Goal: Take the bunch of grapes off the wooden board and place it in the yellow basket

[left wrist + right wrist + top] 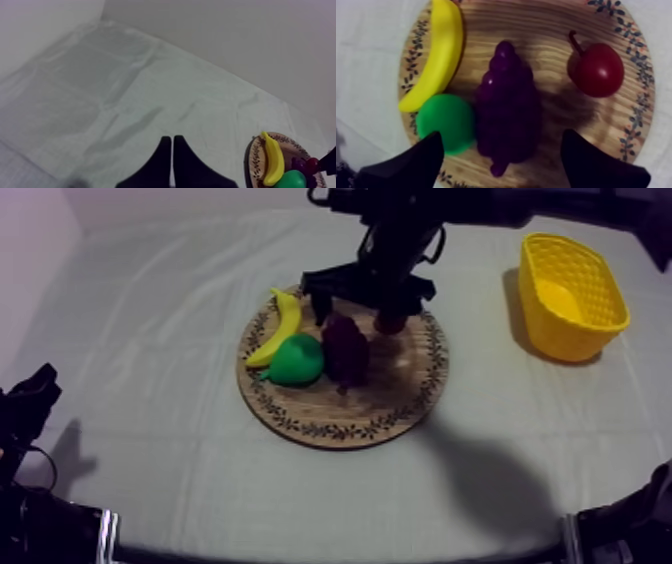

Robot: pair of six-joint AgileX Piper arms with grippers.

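The dark purple bunch of grapes (346, 348) (508, 110) lies in the middle of the round wooden board (345, 413) (546, 30). My right gripper (355, 306) (503, 137) hangs open just above the board, one finger at each side of the grapes and neither touching them. A yellow banana (278, 328) (436, 55) and a green pear (295, 360) (446, 122) lie left of the grapes, and a small red fruit (596, 70) lies on their other side. The yellow basket (570, 283) stands at the right. My left gripper (30, 403) (172, 142) rests shut at the lower left.
The right arm reaches in from the upper right, over the back of the board. The left wrist view looks across bare cloth toward the board (252, 155) with the banana (272, 160) on it. A wall runs along the table's far edge.
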